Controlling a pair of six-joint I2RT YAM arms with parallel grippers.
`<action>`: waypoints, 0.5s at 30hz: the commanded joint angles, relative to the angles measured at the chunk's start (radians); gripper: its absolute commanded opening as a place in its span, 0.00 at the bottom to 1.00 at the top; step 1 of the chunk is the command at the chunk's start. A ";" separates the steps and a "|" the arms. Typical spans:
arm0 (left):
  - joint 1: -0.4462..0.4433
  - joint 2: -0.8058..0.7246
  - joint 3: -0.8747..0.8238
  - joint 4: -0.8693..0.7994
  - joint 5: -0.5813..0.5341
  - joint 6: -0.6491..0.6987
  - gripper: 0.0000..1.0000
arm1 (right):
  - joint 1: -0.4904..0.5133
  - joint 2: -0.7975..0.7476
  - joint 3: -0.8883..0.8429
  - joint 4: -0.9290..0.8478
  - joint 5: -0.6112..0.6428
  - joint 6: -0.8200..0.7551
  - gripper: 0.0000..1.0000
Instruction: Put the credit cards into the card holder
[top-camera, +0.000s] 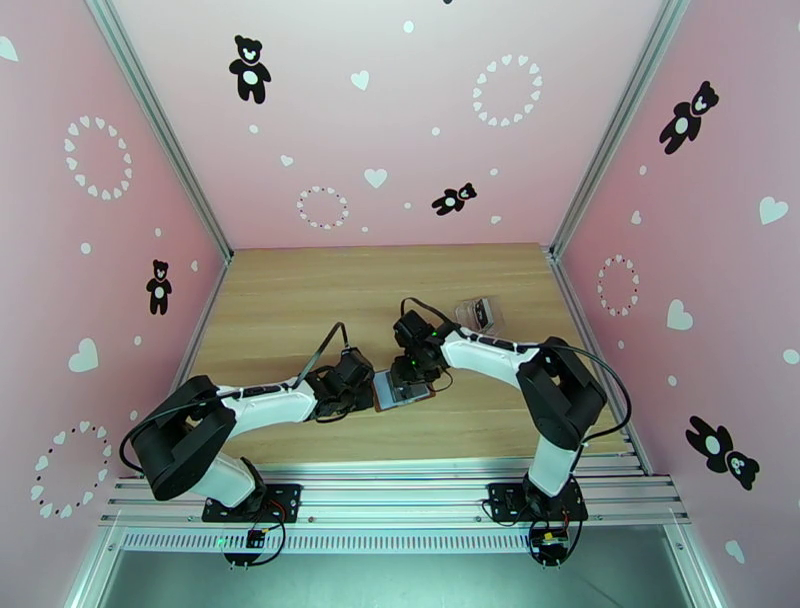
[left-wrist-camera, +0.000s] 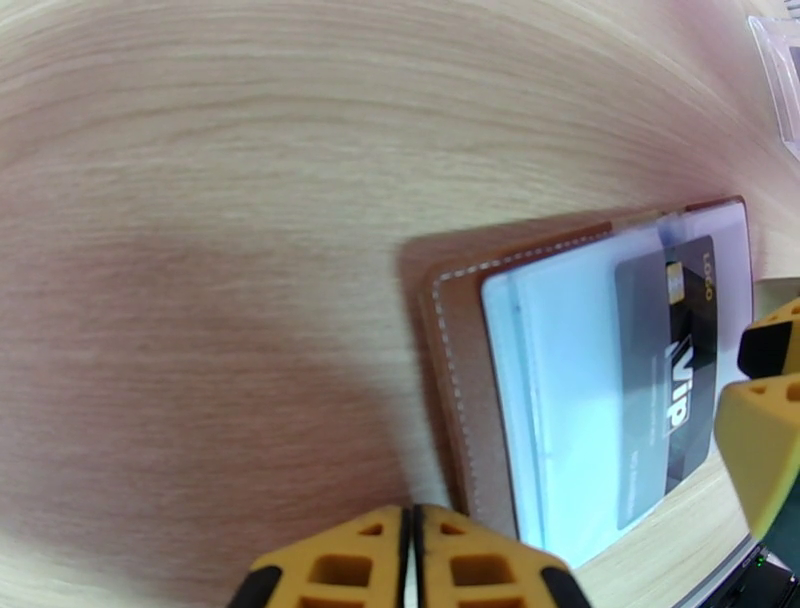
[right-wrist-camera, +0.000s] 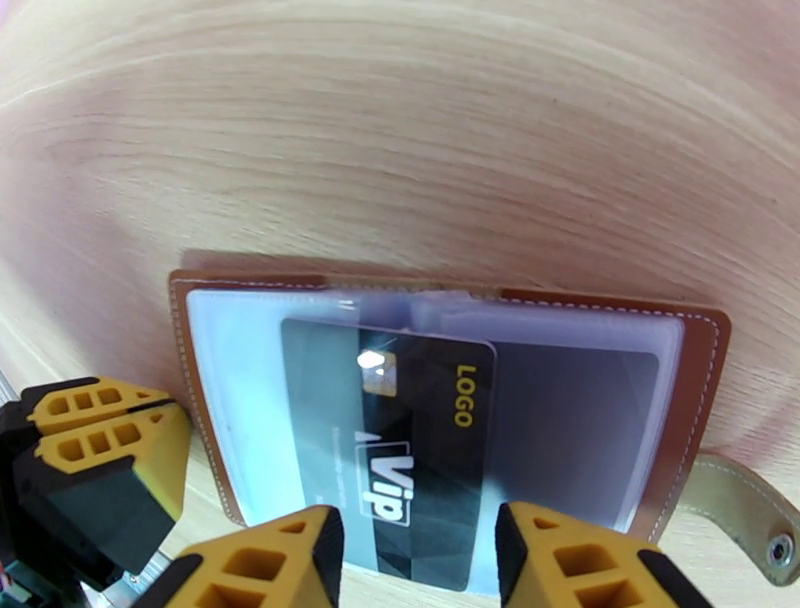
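**Card part-seated in holder; left braces, right guides**

The holder (right-wrist-camera: 700, 350) lies open and flat on the table (top-camera: 290, 300), between both arms. One card (right-wrist-camera: 420, 430) sits under its clear pocket, with the right part projecting over the holder's middle. It is judged part-way in, not fully seated.

The left gripper (left-wrist-camera: 410, 560) has its fingers pressed together and holds nothing. It rests just beside the holder's left edge, judged to be a stop against sliding while the card is pushed.

The right gripper (right-wrist-camera: 420, 560) has its jaws apart, astride the card's near end. A gap shows on one side, so no pinch is evident. The position is judged to suit guiding the card deeper into the pocket.

The tab (right-wrist-camera: 745, 510) hangs unfastened off the holder's right edge, which lets the holder lie flat.

Writing on the card reads "ViP" in white and "LOGO" in yellow, beside a gold chip (right-wrist-camera: 375, 372). The finer print is unreadable, and the holder shows no brand.

A clear case (top-camera: 480, 313) lies well beyond the holder, to the far right. Its contents are dark and too small to read.
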 joint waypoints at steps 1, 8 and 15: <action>-0.009 0.034 -0.006 0.019 0.016 0.008 0.11 | 0.004 0.026 0.019 -0.002 -0.013 0.004 0.46; -0.011 0.039 -0.005 0.021 0.018 0.008 0.11 | 0.003 0.036 0.008 0.023 -0.054 0.017 0.45; -0.013 0.049 0.001 0.025 0.020 0.006 0.10 | 0.017 0.040 0.010 0.040 -0.084 0.028 0.43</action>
